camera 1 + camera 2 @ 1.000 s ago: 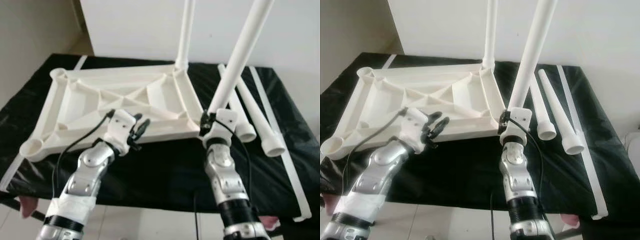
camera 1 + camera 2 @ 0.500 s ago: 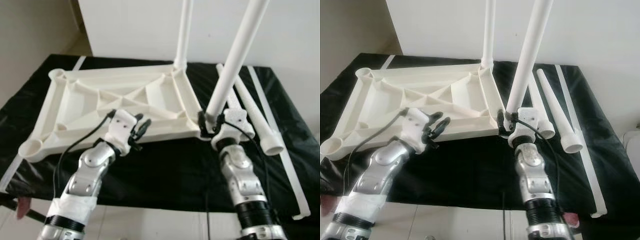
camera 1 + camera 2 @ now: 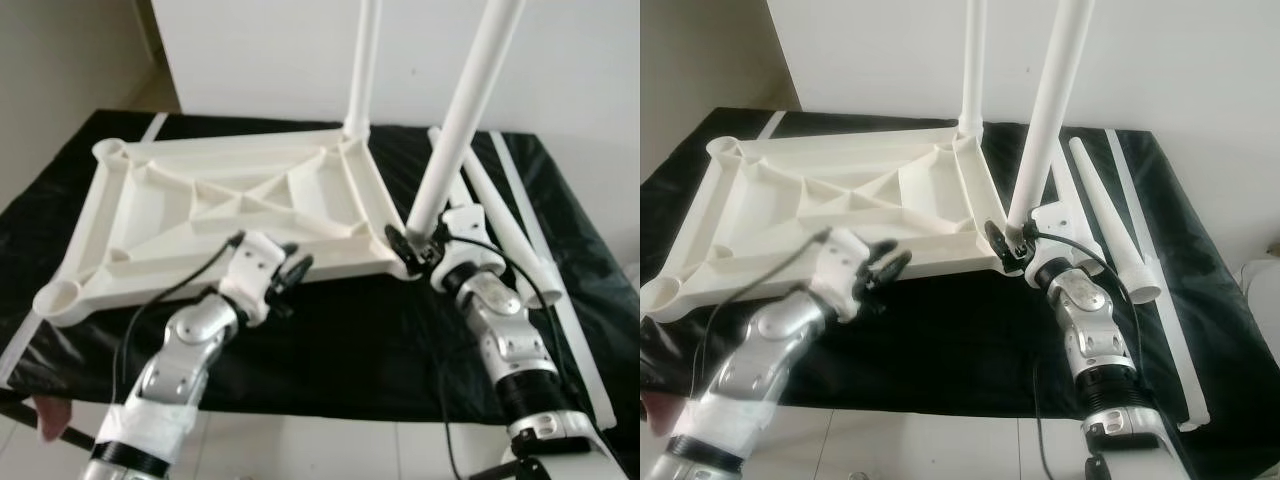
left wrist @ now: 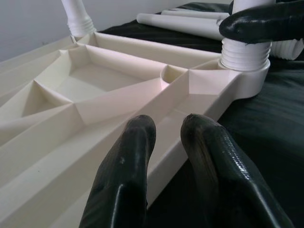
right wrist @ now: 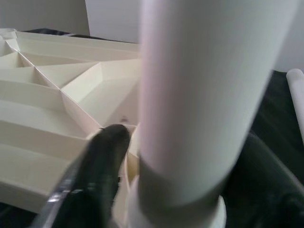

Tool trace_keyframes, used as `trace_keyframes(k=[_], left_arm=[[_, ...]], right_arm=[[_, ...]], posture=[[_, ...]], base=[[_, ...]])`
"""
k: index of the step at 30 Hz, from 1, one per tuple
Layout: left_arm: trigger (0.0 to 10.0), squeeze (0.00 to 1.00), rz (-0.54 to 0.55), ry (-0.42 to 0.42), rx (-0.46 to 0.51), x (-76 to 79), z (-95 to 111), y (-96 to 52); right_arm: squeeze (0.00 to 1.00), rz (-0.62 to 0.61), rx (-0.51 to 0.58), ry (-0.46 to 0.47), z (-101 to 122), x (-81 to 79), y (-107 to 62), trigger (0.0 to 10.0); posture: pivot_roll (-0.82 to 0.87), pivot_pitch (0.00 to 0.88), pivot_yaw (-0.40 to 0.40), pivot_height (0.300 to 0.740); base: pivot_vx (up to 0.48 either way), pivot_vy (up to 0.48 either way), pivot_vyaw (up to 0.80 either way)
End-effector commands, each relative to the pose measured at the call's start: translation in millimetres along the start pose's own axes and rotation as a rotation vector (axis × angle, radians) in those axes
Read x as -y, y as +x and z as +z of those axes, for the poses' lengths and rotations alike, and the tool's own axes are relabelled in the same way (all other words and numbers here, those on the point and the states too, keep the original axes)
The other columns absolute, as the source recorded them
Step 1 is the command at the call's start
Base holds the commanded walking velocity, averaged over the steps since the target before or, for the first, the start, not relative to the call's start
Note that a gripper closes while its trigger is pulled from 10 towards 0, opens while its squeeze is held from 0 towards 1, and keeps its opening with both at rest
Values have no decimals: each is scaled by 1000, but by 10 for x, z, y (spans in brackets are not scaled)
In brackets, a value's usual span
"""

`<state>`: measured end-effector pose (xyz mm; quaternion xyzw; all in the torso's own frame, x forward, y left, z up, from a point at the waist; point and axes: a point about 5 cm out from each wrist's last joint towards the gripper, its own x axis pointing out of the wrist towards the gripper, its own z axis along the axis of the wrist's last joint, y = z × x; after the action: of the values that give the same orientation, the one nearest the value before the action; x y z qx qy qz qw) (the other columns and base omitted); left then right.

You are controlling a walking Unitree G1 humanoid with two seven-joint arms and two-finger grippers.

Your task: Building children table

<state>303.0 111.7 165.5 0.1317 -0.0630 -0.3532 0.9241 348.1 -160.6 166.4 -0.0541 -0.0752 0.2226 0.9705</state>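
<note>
Tabletop (image 3: 220, 215) lay upside down on the black desk (image 3: 340, 350), one leg (image 3: 358, 70) already standing at its 1 o'clock corner. The right end effector (image 3: 418, 243), open around the second leg (image 3: 462, 110), had swung round since a second earlier, probably screwing it into the 4 o'clock socket. The left end effector (image 3: 285, 285), fingers (image 4: 130, 175) nearly together and empty, had slid along the near rim.

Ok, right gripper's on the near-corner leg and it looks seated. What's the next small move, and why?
Probably keep twisting that leg home. The right gripper is open around its base at the tabletop corner socket, where thread ridges show above the collar. The left gripper, fingers close together, hovers at the near edge and could brace it.
</note>
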Motion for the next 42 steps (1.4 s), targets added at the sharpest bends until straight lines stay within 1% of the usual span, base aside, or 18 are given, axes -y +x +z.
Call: trace_keyframes(k=[1, 3, 4, 10, 11, 16, 19, 20, 22, 25, 26, 27, 29, 32, 37, 38, 41, 42], left_arm=[[10000, 1000, -84, 17, 3, 51, 39, -1], [10000, 1000, -72, 37, -12, 34, 24, 1], [10000, 0, -67, 53, -15, 30, 23, 5], [10000, 0, -67, 55, -16, 35, 23, 14], [10000, 0, -66, 55, -17, 35, 25, 16], [10000, 0, -59, 60, -24, 16, 23, 11], [10000, 0, -35, 67, -28, -24, 22, 4], [10000, 0, -35, 67, -28, -24, 22, 4], [10000, 0, -3, 69, -36, -72, 15, -2], [10000, 0, 9, 67, -38, -90, 12, -5], [10000, 0, 36, 75, -40, -132, 10, -15], [10000, 0, 36, 75, -40, -132, 10, -15], [10000, 0, 55, 86, -42, -161, 10, -17], [10000, 0, 61, 81, -42, -174, 12, -12], [10000, 0, 55, 75, -40, -171, 17, -6], [10000, 0, 56, 77, -40, -179, 18, -7], [10000, 0, 58, 79, -41, -189, 17, -8], [10000, 0, 58, 77, -41, -190, 16, -5]], right_arm=[[0, 53, -27, 7, -69, -62, 7, 0], [0, 57, -30, 6, -73, -37, 4, 0], [0, 55, -29, 9, -72, -28, 1, 0], [0, 30, -25, 25, -69, -16, -12, 0], [0, 17, -23, 37, -74, -12, -13, 10000], [0, -60, -37, 45, -114, -50, -20, 10000], [0, -202, -72, 71, -168, -68, -34, 10000], [0, -202, -72, 71, -168, -68, -34, 10000], [0, -340, -85, 106, -195, -142, -55, 10000], [0, -385, -85, 120, -198, -178, -64, 10000], [0, -543, -89, 155, -194, -278, -69, 10000], [0, -543, -89, 155, -194, -278, -69, 10000], [0, -662, -70, 176, -168, -359, -63, 10000], [0, -673, -71, 198, -168, -434, -43, 10000], [0, -621, -42, 244, -157, -426, -80, 10000], [1000, -591, -15, 244, -127, -404, -94, 10000], [1000, -548, 23, 244, -76, -372, -117, 10000], [1000, -487, 53, 202, -21, -340, -130, 10000]], posture=[[-40, 116, -47, 740], [-41, 117, -46, 740], [-42, 117, -46, 740], [-48, 118, -42, 740], [-49, 121, -43, 740], [-51, 122, -41, 740], [-47, 122, -43, 740], [-47, 122, -43, 740], [-43, 119, -47, 740], [-43, 119, -47, 740], [-45, 117, -45, 740], [-45, 117, -45, 740], [-43, 117, -44, 740], [-45, 116, -41, 740], [-45, 111, -41, 740], [-46, 108, -39, 740], [-47, 103, -38, 740], [-48, 101, -40, 740]], base=[[0, 0, 0], [0, 0, 0], [0, 0, 0], [0, 0, 0], [0, 0, 0], [0, 0, 0], [0, 0, 0], [0, 0, 0], [0, 0, 0], [0, 0, 0], [0, 0, 0], [0, 0, 0], [0, 0, 0], [0, 0, 0], [0, 0, 0], [0, 0, 0], [0, 0, 0], [0, 0, 0]])
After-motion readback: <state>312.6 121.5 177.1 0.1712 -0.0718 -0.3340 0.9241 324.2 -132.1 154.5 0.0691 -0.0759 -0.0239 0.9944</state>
